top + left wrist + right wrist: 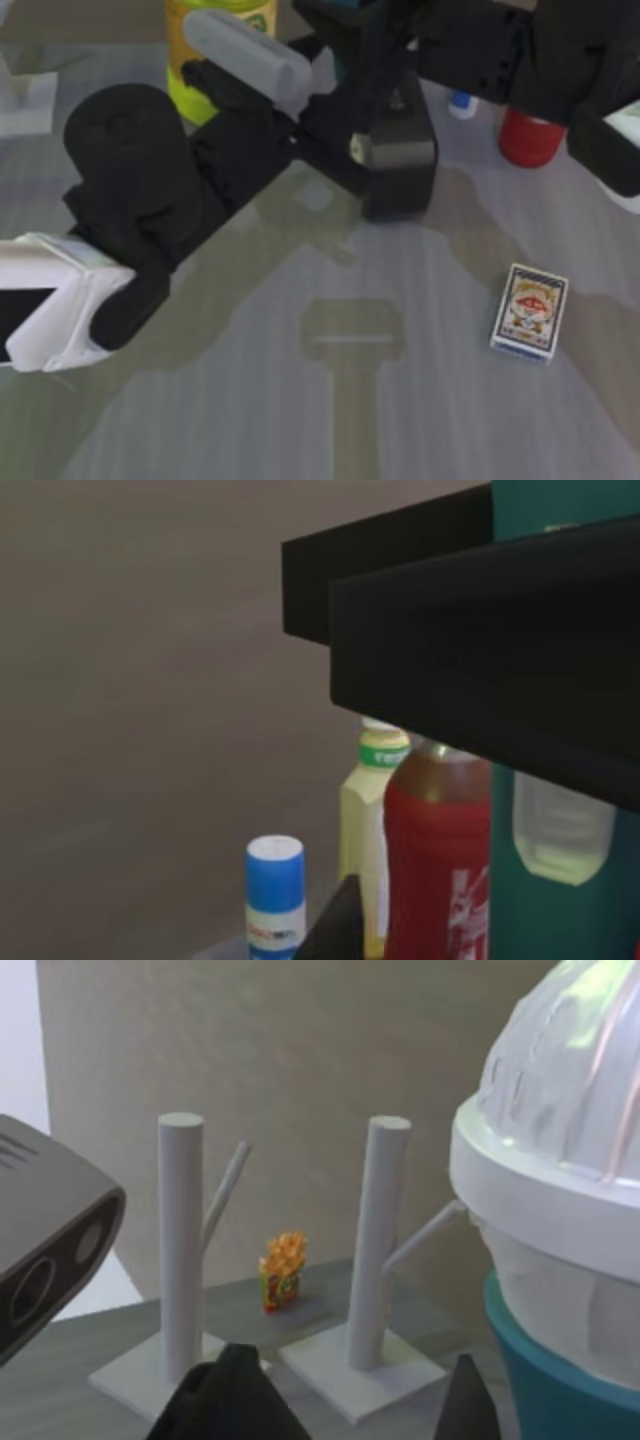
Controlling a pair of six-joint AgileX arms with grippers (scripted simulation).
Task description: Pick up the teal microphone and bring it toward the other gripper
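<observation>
right wrist view: teal microphone (560,1260) beside right claw (350,1400).

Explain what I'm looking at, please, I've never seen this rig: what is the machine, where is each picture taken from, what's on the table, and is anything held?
The machine is two black robot arms at a table. The top view looks straight down: the left arm and right arm meet near the top of that picture. The other two pictures come from a camera on each wrist. On the table are a card box, a red bottle, a yellow-green bottle and a blue-and-white tube. The teal microphone is close to both wrist cameras. The right gripper is open with nothing between its fingers. The grip on the microphone itself is hidden.
</observation>
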